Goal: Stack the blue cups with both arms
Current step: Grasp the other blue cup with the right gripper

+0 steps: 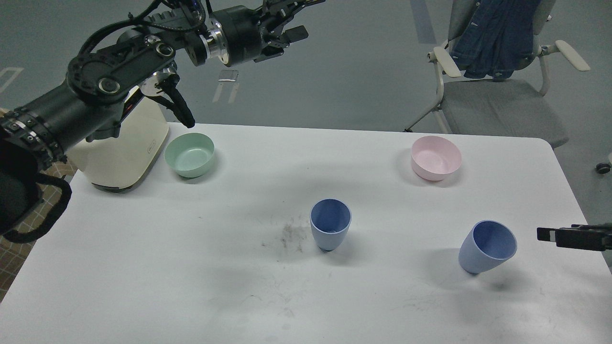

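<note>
Two blue cups [330,223] [487,246] stand apart on a white table [191,267]; green bowl [190,154] and pink bowl [435,157] behind them. Left gripper [287,28] raised, jaws released; right gripper [550,235] beside the right cup, jaw state unclear.

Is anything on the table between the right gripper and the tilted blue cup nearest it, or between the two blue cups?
Nothing visible. The right gripper faces the tilted periwinkle-blue plastic tumbler across bare white table. Only bare tabletop separates it from the upright blue tumbler. The pink bowl sits farther back, clear of both.
</note>
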